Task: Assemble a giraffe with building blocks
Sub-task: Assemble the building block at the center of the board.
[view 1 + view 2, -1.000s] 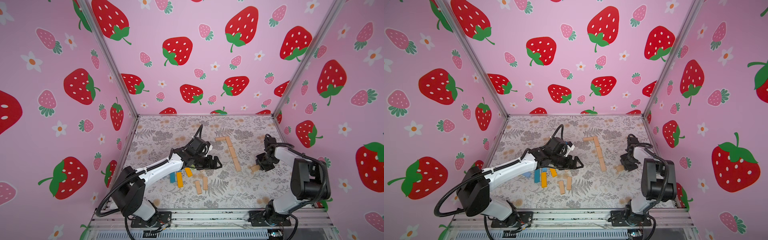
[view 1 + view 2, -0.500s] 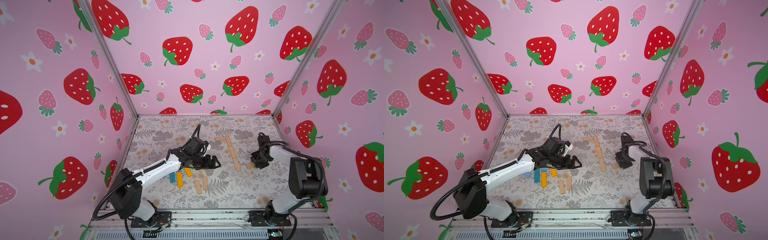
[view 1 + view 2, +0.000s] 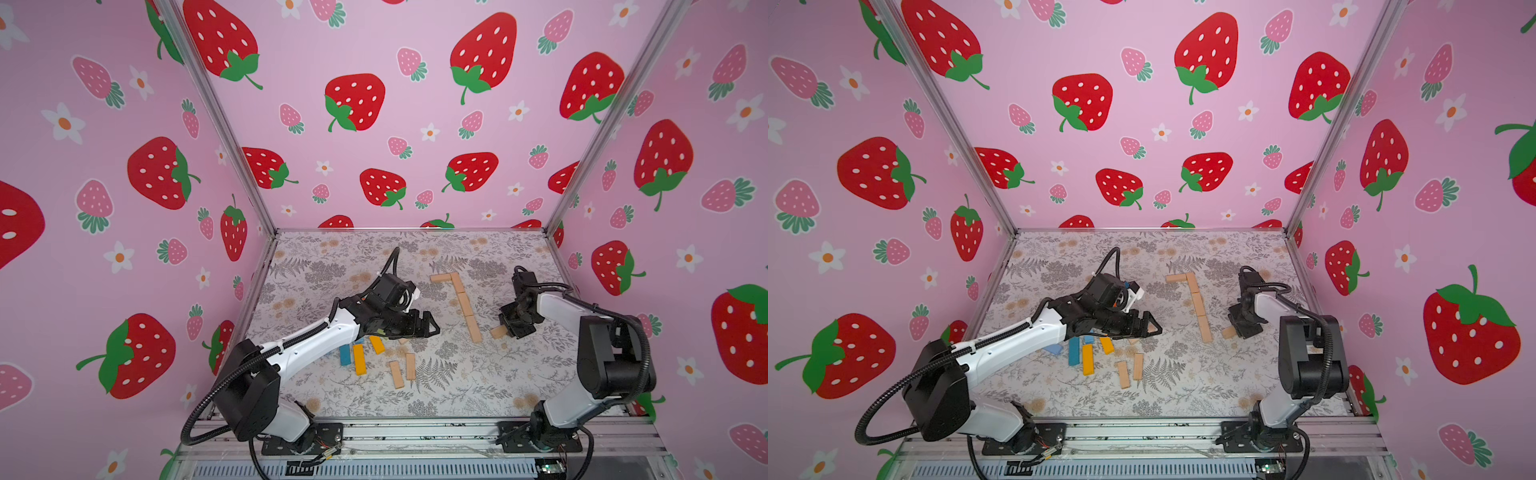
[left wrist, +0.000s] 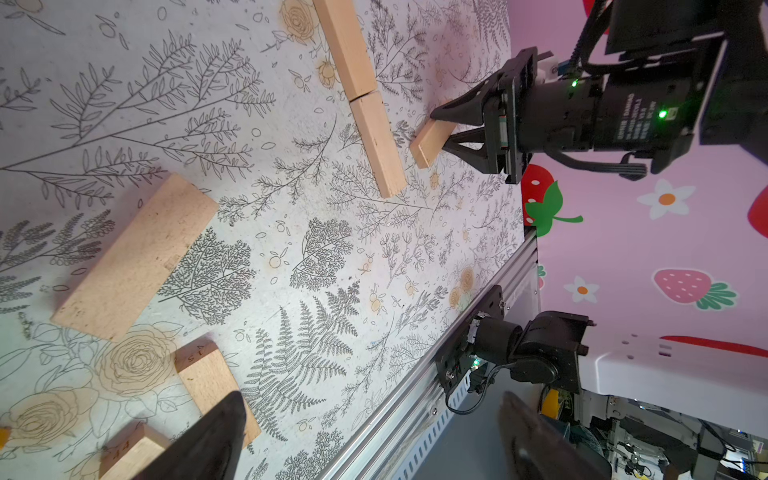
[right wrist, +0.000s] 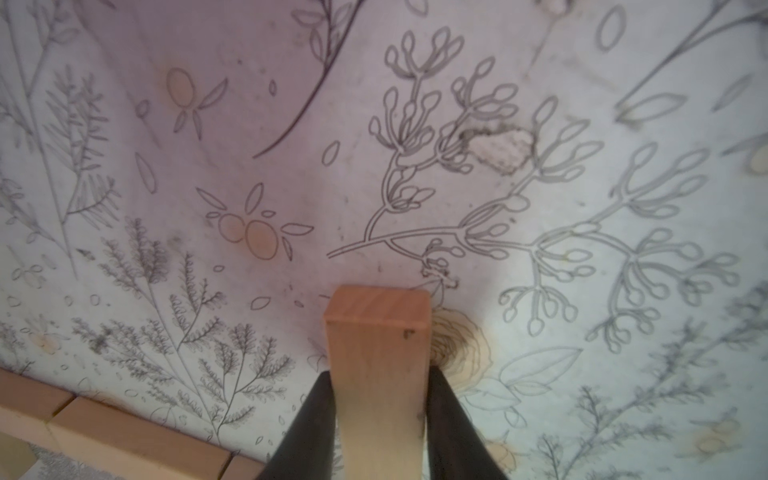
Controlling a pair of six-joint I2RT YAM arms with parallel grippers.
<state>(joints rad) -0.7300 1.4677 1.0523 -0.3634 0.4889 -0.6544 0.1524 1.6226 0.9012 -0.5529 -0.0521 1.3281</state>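
- The right hand [image 5: 380,376] grips a smooth, square-ended tan bar [image 5: 376,332], held tilted at centre right of both top views, just beside the near end of the tan row [image 3: 465,303].
- The left hand [image 3: 428,328] hangs open and empty at mid-frame.
- The tan row lies flat in an L shape.
- A blue bar [image 3: 344,354], a yellow bar [image 3: 359,359], an orange bar [image 3: 377,344] and two loose tan bars [image 3: 402,371] lie at lower centre.
- The worktop [image 3: 457,390] is matte with a fern print.

Outstretched left arm [image 3: 316,345] low, left claw [image 3: 431,326] spread wide. Bent right arm [image 3: 561,305], right claw [image 4: 442,131] pinching tan block [image 5: 376,332].
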